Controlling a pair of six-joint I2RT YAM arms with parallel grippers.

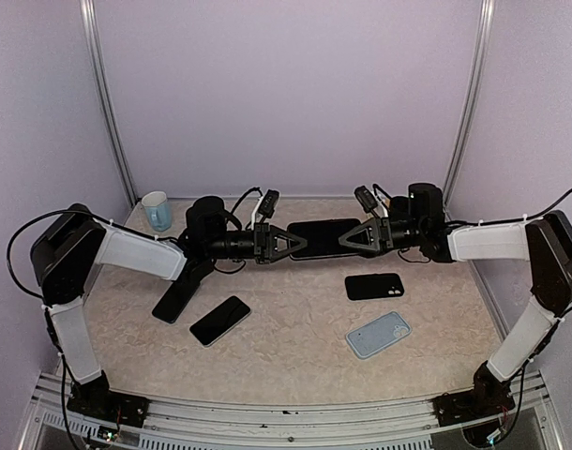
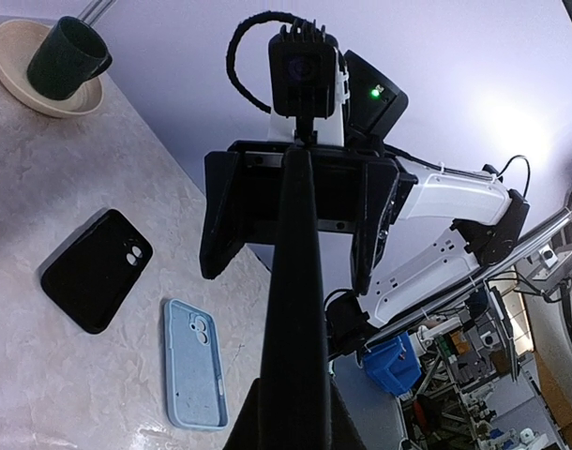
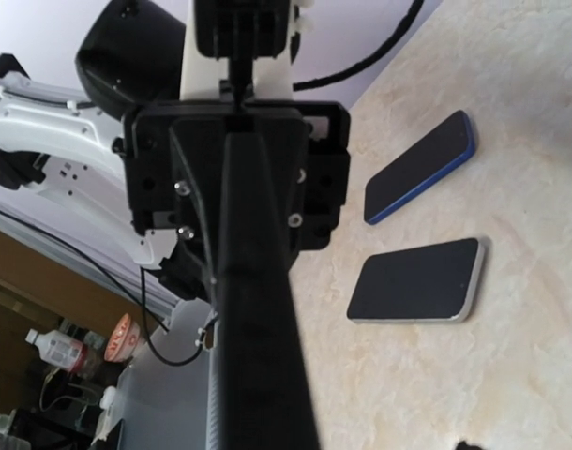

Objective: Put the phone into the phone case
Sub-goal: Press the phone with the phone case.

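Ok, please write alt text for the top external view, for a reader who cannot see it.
Two robot arms meet above the table, the left one's jaws shut and the right one's open, at opposite ends of a flat black phone-sized object. On it lie a black case, a light blue case, a dark phone and a second phone; a pale mug stands back left.

Lilac walls (image 1: 286,94), beige marbled tbl (image 1: 295,361)
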